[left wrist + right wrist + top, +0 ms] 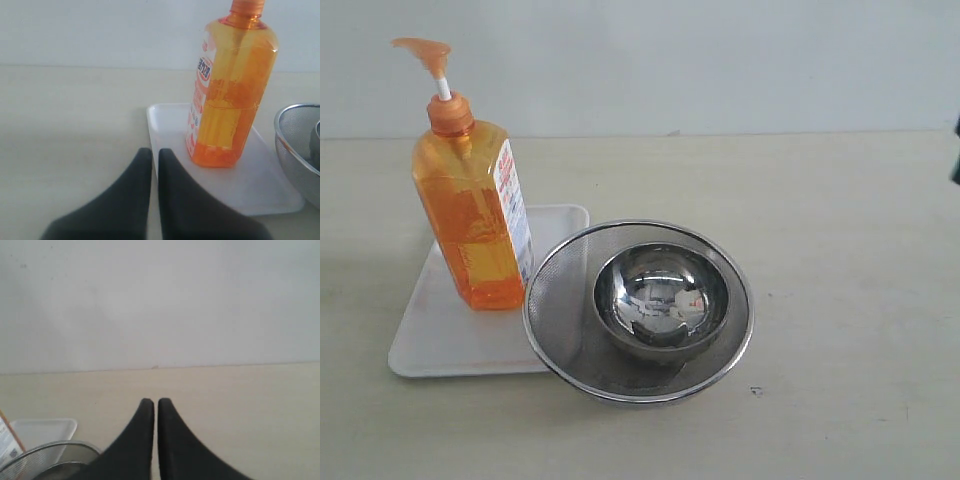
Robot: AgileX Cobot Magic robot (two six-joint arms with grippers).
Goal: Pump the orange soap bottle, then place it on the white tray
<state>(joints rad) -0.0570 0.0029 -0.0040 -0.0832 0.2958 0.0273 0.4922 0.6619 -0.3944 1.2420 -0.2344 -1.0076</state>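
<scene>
On the table (840, 250) stands the orange soap bottle (470, 225), label (512, 205) seemingly red-lettered.

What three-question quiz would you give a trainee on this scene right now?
1. True or false: the bottle stands upright on the tray.
2. What sits inside the sieve? A) a bowl B) a sponge C) a cup
3. Fill in: the left claw and right claw are both ___, holding nothing.

Key: 1 true; 2 A; 3 shut.
</scene>
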